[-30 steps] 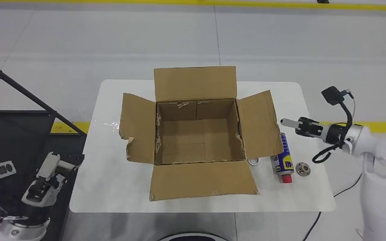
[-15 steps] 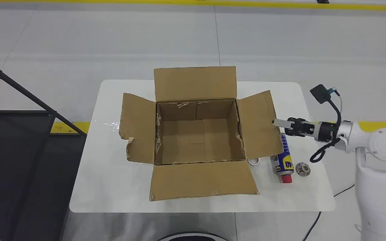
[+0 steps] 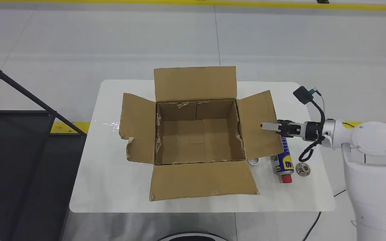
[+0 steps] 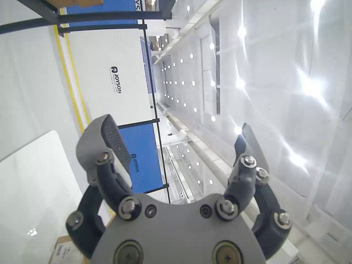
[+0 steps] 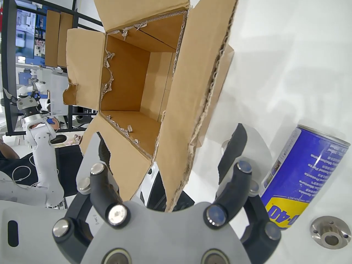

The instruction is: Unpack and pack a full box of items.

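Box [image 3: 196,135]: open, we see four flaps splayed
Right gripper [image 3: 266,126]: fingers spread, over box's right flap
Left gripper [image 4: 176,135]: fingers spread, holding nothing
Spray can [image 3: 282,158]: lying beside that flap

Open brown cardboard box [image 3: 196,141] at centre of white rounded table [image 3: 108,181]. At 3 o'clock of box: right gripper [image 3: 266,126] above outspread flap [image 3: 253,135]. At 4 o'clock: blue cylindrical spray can [image 3: 283,158] lying flat, small round metal flange [image 3: 302,169] just beside.
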Tool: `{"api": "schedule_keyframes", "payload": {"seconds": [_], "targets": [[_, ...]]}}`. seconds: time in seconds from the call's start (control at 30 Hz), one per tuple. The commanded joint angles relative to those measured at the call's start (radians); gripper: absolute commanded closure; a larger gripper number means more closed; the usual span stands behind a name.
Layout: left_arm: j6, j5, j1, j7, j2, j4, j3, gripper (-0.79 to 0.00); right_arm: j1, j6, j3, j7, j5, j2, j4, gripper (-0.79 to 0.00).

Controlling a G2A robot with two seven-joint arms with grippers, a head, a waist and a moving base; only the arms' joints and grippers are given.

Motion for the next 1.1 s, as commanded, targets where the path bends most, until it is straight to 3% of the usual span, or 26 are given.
{"api": "schedule_keyframes", "payload": {"seconds": [0.0, 0.63, 0.83, 1.07], "targets": [[0.000, 0.000, 0.000, 0.000, 0.000, 0.000, 0.000, -0.785, -0.004, -0.007, -0.007, -0.007, 0.016, 0.001, -0.005, -0.785], [0.000, 0.000, 0.000, 0.000, 0.000, 0.000, 0.000, -0.785, -0.023, -0.021, -0.079, -0.038, 0.052, 0.020, -0.101, -0.785], [0.000, 0.000, 0.000, 0.000, 0.000, 0.000, 0.000, -0.785, -0.011, 0.036, -0.105, -0.062, -0.015, 0.026, -0.098, -0.785], [0.000, 0.000, 0.000, 0.000, 0.000, 0.000, 0.000, -0.785, -0.005, 0.022, -0.120, -0.064, 0.034, 0.031, -0.060, -0.785]]}}
